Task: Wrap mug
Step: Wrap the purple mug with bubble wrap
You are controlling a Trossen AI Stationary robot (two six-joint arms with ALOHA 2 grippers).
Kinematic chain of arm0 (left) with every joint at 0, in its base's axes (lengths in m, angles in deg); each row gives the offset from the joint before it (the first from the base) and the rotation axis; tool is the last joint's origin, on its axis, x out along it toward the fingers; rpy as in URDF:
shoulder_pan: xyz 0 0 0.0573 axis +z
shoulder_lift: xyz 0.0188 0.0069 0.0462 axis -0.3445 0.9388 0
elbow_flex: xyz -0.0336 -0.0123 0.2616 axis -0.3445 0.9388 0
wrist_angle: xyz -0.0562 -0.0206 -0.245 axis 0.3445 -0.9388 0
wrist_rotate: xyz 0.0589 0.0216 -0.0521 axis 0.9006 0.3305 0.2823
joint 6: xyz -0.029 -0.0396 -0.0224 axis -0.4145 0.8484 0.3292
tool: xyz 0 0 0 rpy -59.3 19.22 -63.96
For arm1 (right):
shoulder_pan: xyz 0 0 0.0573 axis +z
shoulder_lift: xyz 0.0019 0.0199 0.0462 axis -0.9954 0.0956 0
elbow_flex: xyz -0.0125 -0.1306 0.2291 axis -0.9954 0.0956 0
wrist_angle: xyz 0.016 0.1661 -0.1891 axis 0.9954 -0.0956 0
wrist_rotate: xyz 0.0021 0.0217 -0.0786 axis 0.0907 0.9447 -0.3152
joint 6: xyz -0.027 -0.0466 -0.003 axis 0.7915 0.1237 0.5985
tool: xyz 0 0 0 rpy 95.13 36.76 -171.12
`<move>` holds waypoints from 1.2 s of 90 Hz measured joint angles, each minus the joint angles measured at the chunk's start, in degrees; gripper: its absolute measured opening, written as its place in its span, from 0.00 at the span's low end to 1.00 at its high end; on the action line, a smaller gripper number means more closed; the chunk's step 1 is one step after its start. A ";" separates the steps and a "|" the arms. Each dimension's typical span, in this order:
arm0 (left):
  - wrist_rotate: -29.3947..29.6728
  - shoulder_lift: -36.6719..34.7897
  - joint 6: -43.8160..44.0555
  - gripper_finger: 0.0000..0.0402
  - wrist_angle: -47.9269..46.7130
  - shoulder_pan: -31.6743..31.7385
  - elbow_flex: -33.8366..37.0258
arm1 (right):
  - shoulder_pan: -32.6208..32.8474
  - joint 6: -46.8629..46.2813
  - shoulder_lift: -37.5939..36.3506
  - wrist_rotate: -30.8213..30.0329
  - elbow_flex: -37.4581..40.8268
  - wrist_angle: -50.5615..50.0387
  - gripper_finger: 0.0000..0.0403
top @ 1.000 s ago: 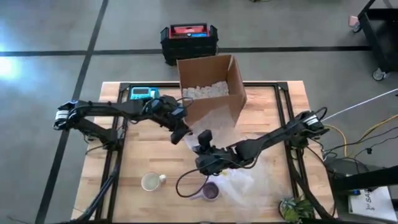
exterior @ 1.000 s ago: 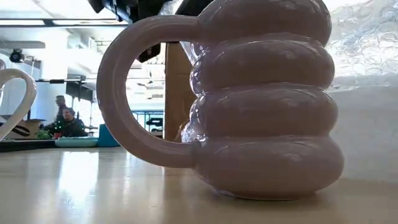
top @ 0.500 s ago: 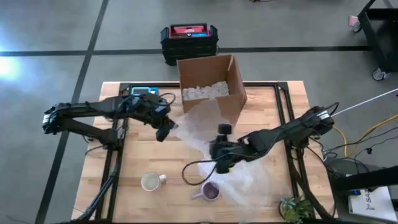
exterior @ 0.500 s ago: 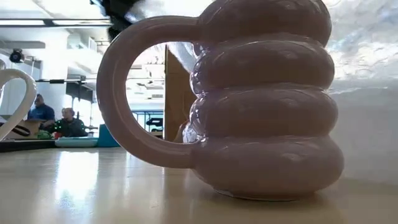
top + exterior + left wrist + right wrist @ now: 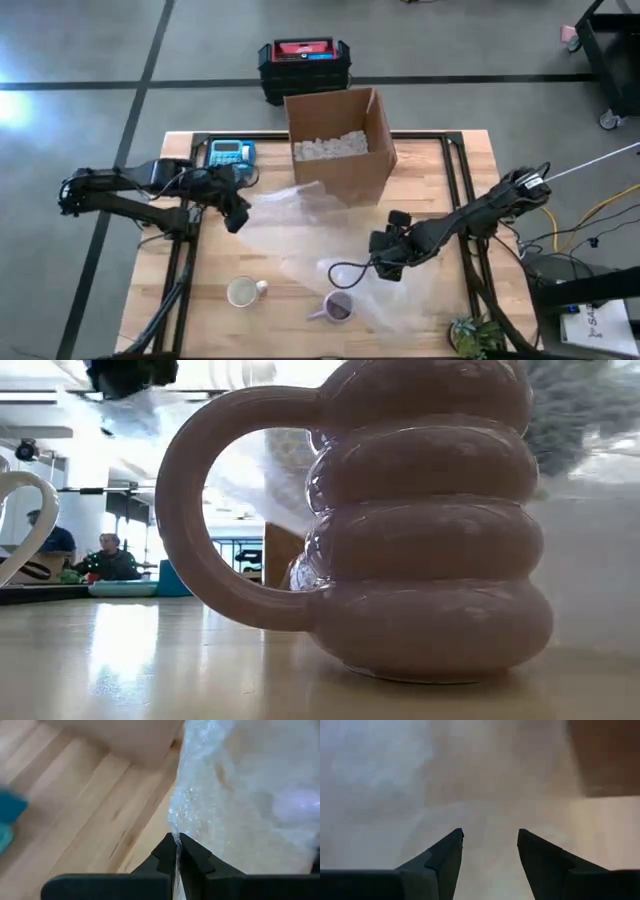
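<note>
1. Two mugs stand near the table's front edge: a ribbed purple mug (image 5: 339,307) resting beside the bubble wrap sheet (image 5: 310,228), and a cream mug (image 5: 243,292) beside it.
2. One cardboard box (image 5: 340,140) sits behind.
3. Left gripper (image 5: 238,215) pinches the sheet's edge.
4. Right gripper (image 5: 385,262), fingers spread, hovers above the wrap.

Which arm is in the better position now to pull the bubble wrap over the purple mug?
Left. The left gripper is shut on the bubble wrap edge. The right gripper is open and holds nothing, beside the purple mug.
</note>
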 joint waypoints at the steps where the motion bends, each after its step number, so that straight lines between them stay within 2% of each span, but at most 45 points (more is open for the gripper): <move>1: 0.10 -0.13 0.29 0.00 -0.20 -0.01 0.30 | 0.00 -0.18 0.00 0.23 0.32 0.32 0.42; 16: 0.45 -1.48 4.48 0.00 -1.13 0.00 5.37 | -0.04 -0.16 0.09 1.67 1.91 3.51 0.39; 30: -0.11 -2.30 7.46 0.00 -2.07 0.00 10.73 | -0.15 5.84 0.09 1.74 3.48 3.61 0.35; 48: -3.62 -4.35 11.05 0.00 -0.98 -0.09 17.27 | -2.09 10.75 0.09 0.76 6.13 3.73 0.29; 67: -10.10 -6.82 16.63 0.00 1.67 -2.31 23.72 | -3.45 20.78 0.13 -0.70 6.30 3.55 0.20; 80: -14.23 -7.41 19.31 0.00 5.54 -4.00 25.56 | -3.44 32.24 0.13 -4.81 6.27 4.85 0.16; 91: -14.61 -7.44 19.66 0.02 6.75 -4.59 25.53 | -3.60 39.81 0.13 -7.39 6.27 8.07 0.16; 108: -14.41 -7.72 15.66 0.16 7.38 -4.59 21.08 | -3.74 41.27 -1.51 -8.33 6.27 10.53 0.24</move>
